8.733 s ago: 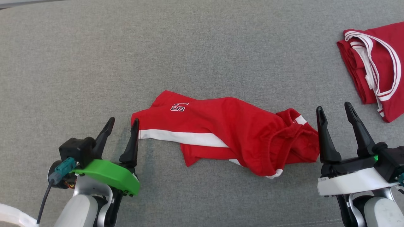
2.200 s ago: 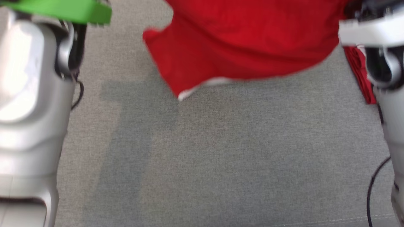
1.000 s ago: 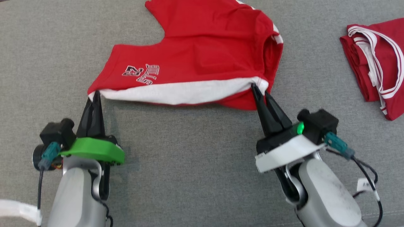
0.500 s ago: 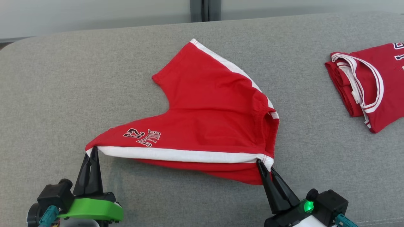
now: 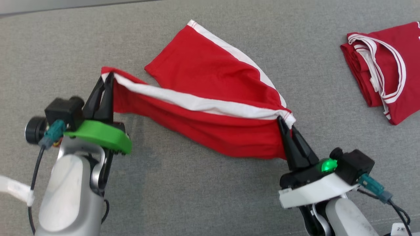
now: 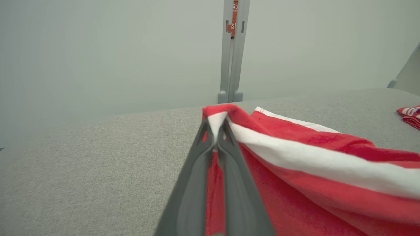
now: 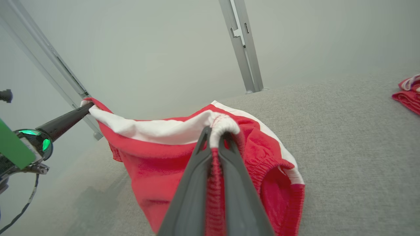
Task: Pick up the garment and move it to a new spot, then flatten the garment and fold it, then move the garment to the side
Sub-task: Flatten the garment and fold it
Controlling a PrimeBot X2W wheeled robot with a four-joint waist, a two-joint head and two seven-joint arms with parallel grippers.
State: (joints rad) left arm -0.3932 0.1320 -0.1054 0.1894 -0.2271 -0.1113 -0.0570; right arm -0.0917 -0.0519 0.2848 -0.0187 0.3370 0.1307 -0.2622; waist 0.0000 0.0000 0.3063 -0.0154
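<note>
The garment (image 5: 210,75) is a pair of red shorts with white side stripes, on the grey padded surface (image 5: 210,190). My left gripper (image 5: 108,76) is shut on the hem corner of one leg, lifted off the surface. My right gripper (image 5: 284,122) is shut on the waistband end of the same white stripe. That leg hangs stretched between them; the other leg lies flat behind. In the left wrist view my left gripper (image 6: 216,122) pinches the garment (image 6: 295,157) at the white stripe. The right wrist view has my right gripper (image 7: 216,132) pinching the gathered waistband of the garment (image 7: 151,154), with the left gripper (image 7: 88,106) at the far corner.
A second red garment (image 5: 384,65) with white trim lies folded at the far right of the surface. It also appears in the wrist views as the folded garment (image 6: 410,114) and the folded garment (image 7: 408,91). A pale wall with a grey post (image 6: 231,49) stands behind the surface.
My left gripper has lifted its end of the held stripe edge up and both grippers have carried the edge forward, toward the far leg. The printed lettering has turned out of sight. The head camera has shifted too.
</note>
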